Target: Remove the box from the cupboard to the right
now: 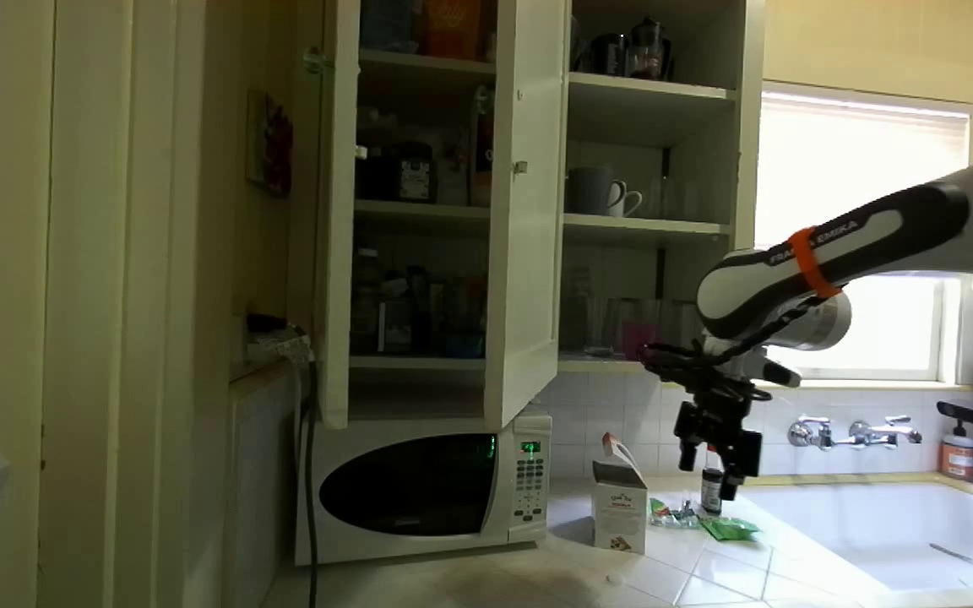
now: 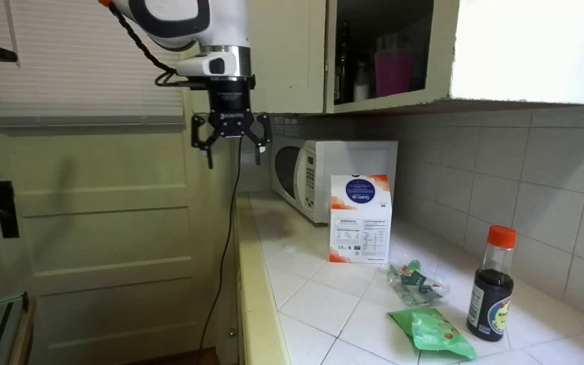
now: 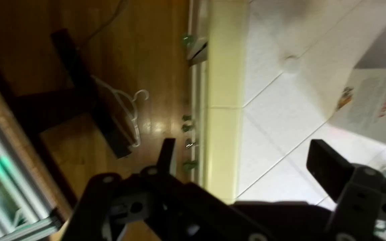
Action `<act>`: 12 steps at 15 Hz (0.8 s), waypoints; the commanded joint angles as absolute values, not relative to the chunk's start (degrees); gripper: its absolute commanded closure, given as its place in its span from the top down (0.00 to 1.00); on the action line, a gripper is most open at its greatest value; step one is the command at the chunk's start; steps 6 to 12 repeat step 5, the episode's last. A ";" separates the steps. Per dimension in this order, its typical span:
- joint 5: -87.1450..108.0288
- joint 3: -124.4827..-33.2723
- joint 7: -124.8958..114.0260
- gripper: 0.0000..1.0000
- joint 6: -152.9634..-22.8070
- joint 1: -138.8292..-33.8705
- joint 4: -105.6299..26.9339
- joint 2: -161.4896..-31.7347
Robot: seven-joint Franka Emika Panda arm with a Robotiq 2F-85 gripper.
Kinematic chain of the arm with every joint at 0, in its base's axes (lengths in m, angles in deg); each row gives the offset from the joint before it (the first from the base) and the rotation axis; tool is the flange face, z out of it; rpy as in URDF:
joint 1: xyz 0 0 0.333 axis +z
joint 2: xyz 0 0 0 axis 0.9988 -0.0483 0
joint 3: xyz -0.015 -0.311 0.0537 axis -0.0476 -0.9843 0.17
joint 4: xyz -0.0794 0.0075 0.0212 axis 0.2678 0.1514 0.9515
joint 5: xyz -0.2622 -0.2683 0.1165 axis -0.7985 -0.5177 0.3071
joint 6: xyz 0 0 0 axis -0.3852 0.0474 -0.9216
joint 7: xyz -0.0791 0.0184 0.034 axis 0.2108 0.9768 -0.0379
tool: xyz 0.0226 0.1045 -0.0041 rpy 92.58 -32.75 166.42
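The box (image 1: 619,517) is a small whitish carton standing upright on the tiled counter beside the microwave, its top flap raised. It also shows with orange and blue print in an exterior view (image 2: 360,218) and at the right edge of the wrist view (image 3: 377,103). The white cupboard (image 1: 529,211) hangs above, one panelled door swung outward, with mugs, jars and glasses on its shelves; it also shows in an exterior view (image 2: 292,56). My gripper (image 2: 233,161) is open and empty, pointing down, above the counter's front edge and apart from the box. Its fingers (image 3: 243,147) stand wide apart.
The microwave (image 1: 423,490) stands under the cupboard. A red-capped bottle (image 2: 492,289), a green packet (image 2: 431,332) and a clear wrapper (image 2: 416,284) lie or stand near the box. The sink (image 1: 892,540) adjoins the counter. The yellow counter edge (image 3: 224,100) borders a drop to the floor.
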State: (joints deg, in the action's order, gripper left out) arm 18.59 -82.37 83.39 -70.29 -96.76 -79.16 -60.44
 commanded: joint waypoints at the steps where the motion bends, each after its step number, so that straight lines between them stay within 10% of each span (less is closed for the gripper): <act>1: 11.17 -81.40 85.02 1.00 -53.57 -101.76 -81.46 -51.36; 12: 10.23 -81.58 82.45 1.00 -47.70 -103.55 -77.66 -49.80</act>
